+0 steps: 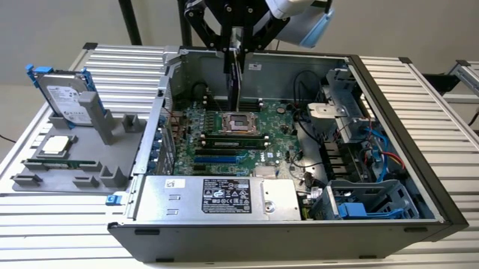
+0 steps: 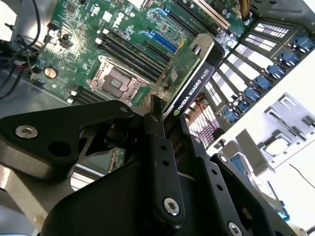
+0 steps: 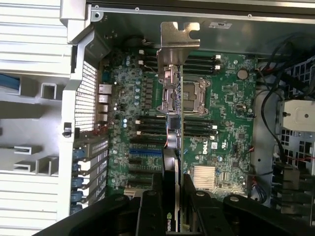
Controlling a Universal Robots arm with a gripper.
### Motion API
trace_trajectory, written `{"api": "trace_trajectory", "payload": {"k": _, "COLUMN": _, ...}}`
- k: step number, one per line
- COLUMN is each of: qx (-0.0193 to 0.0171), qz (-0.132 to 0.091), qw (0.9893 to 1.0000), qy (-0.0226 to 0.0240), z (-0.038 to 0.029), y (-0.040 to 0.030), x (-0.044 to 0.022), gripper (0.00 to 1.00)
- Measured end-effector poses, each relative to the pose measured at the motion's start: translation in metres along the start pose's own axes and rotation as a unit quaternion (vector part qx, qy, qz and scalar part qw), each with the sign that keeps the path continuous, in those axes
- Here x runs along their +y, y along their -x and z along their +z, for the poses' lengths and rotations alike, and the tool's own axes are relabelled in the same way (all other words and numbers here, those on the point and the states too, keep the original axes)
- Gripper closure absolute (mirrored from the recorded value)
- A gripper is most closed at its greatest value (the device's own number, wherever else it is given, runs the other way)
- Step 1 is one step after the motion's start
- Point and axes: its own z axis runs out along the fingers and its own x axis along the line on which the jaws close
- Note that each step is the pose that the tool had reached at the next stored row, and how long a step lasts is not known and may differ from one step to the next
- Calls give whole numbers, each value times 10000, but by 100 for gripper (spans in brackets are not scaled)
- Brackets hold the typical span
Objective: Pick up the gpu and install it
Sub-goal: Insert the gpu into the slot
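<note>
Above the motherboard of the open computer case, the gripper is closed tight on the gpu, its fingers pressing both faces. The card hangs edge-on near the CPU socket, with its silver bracket at the end farthest from the fingers.

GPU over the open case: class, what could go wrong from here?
1. The gpu hangs from the end effector, seemingly above the CPU socket rather than the blue slot. Lowering here might strike the socket.
2. It is pinched at one end only, so it could tilt or slip.
</note>
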Motion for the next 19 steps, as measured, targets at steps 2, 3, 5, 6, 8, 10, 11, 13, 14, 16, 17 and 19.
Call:
{"api": "trace_trajectory", "payload": {"k": 2, "qx": 2, "qz": -33, "qw": 10000, "qy": 0, "z": 0, "y": 0, "x": 0, "gripper": 100}}
{"api": "trace_trajectory", "payload": {"k": 3, "qx": 2, "qz": -40, "qw": 10000, "qy": 0, "z": 0, "y": 0, "x": 0, "gripper": 100}}
{"api": "trace_trajectory", "payload": {"k": 5, "qx": 2, "qz": -44, "qw": 10000, "qy": 0, "z": 0, "y": 0, "x": 0, "gripper": 100}}
{"api": "trace_trajectory", "payload": {"k": 6, "qx": 2, "qz": -44, "qw": 10000, "qy": 0, "z": 0, "y": 0, "x": 0, "gripper": 100}}
{"api": "trace_trajectory", "payload": {"k": 8, "qx": 2, "qz": -44, "qw": 10000, "qy": 0, "z": 0, "y": 0, "x": 0, "gripper": 100}}
{"api": "trace_trajectory", "payload": {"k": 10, "qx": 2, "qz": -45, "qw": 10000, "qy": 0, "z": 0, "y": 0, "x": 0, "gripper": 100}}
{"api": "trace_trajectory", "payload": {"k": 11, "qx": 2, "qz": -49, "qw": 10000, "qy": 0, "z": 0, "y": 0, "x": 0, "gripper": 100}}
{"api": "trace_trajectory", "payload": {"k": 13, "qx": 3, "qz": -68, "qw": 10000, "qy": -1, "z": 0, "y": 0, "x": 0, "gripper": 100}}
{"api": "trace_trajectory", "payload": {"k": 14, "qx": 4, "qz": -85, "qw": 10000, "qy": -1, "z": 0, "y": 0, "x": 0, "gripper": 100}}
{"api": "trace_trajectory", "payload": {"k": 16, "qx": 6, "qz": -125, "qw": 9999, "qy": -1, "z": 0, "y": 0, "x": 0, "gripper": 100}}
{"api": "trace_trajectory", "payload": {"k": 17, "qx": 7, "qz": -146, "qw": 9999, "qy": -1, "z": 0, "y": 0, "x": 0, "gripper": 100}}
{"api": "trace_trajectory", "payload": {"k": 19, "qx": 9, "qz": -184, "qw": 9998, "qy": -1, "z": 0, "y": 0, "x": 0, "gripper": 100}}
